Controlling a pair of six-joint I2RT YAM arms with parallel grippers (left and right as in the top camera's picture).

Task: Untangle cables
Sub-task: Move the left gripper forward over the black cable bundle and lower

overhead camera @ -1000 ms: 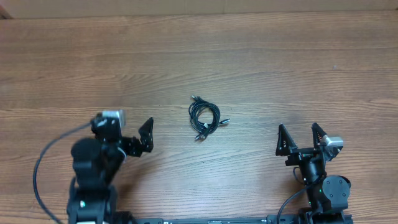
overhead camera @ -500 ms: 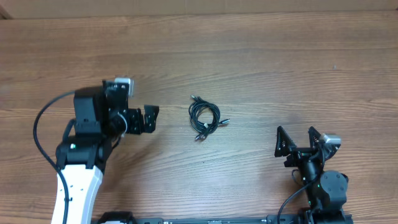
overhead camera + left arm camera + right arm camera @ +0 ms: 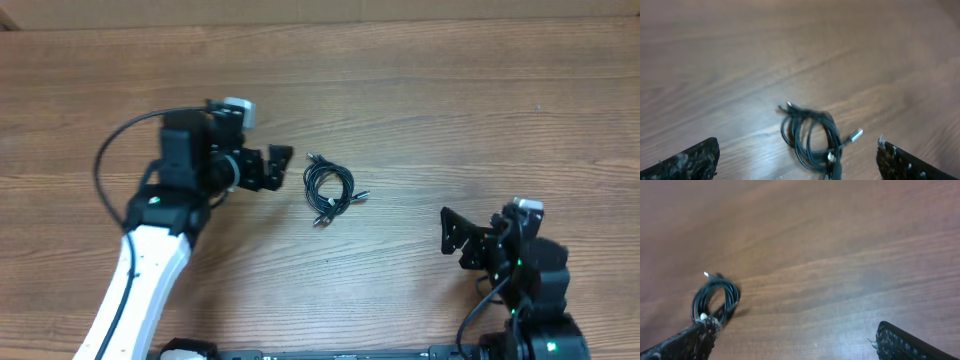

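Note:
The cables (image 3: 329, 189) are thin black cords with silvery plug tips, coiled in a small bundle on the wooden table near its middle. My left gripper (image 3: 275, 168) is open and empty, just left of the bundle. In the left wrist view the cables (image 3: 812, 137) lie between my two spread fingers (image 3: 799, 162). My right gripper (image 3: 473, 238) is open and empty, well to the right of and nearer than the bundle. In the right wrist view the cables (image 3: 715, 298) lie at the far left, partly behind my left finger, with the jaws (image 3: 795, 340) wide apart.
The wooden table (image 3: 420, 110) fills every view. A thick black wire (image 3: 105, 155) loops off the left arm. The left arm's white link (image 3: 140, 285) reaches up from the near left edge. The right arm's base (image 3: 530, 290) sits at the near right.
My left arm has swung away from me and to the right, bringing its open gripper close to the cable bundle. My right gripper has shifted slightly nearer. The cables have not moved.

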